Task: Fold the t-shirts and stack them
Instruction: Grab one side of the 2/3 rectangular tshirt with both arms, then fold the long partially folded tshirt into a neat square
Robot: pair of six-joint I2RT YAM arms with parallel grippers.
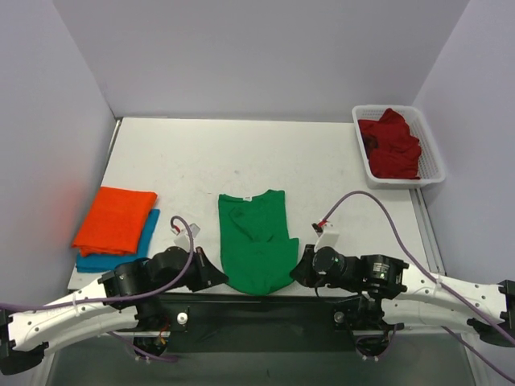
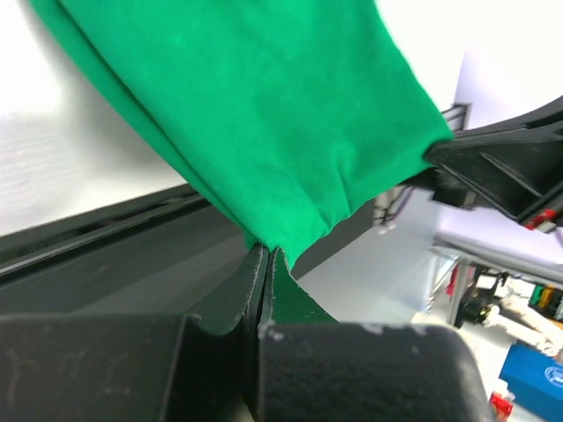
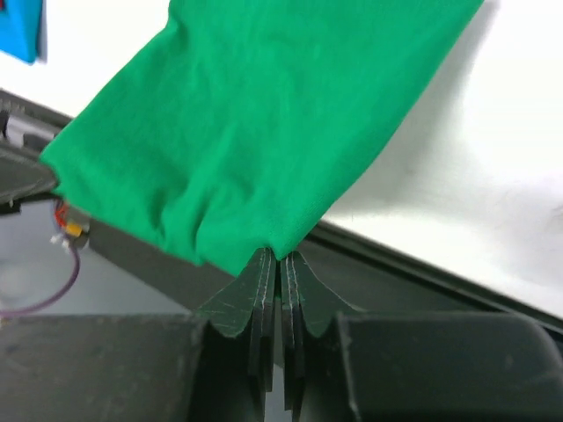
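On the white table (image 1: 241, 153) the green t-shirt (image 1: 255, 241) is spread at the near edge, in the middle. Its two near corners are pinched tightly, one by the left gripper (image 1: 216, 277), one by the right gripper (image 1: 299, 273).

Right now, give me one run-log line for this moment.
left tool: shut on green t-shirt | right tool: shut on green t-shirt | orange t-shirt atop blue t-shirt | dark red t-shirt in basket

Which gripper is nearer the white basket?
Right. The right gripper pinches the near-right hem corner of the green t-shirt, on the side toward the white basket; the left gripper pinches the near-left corner, farther away.
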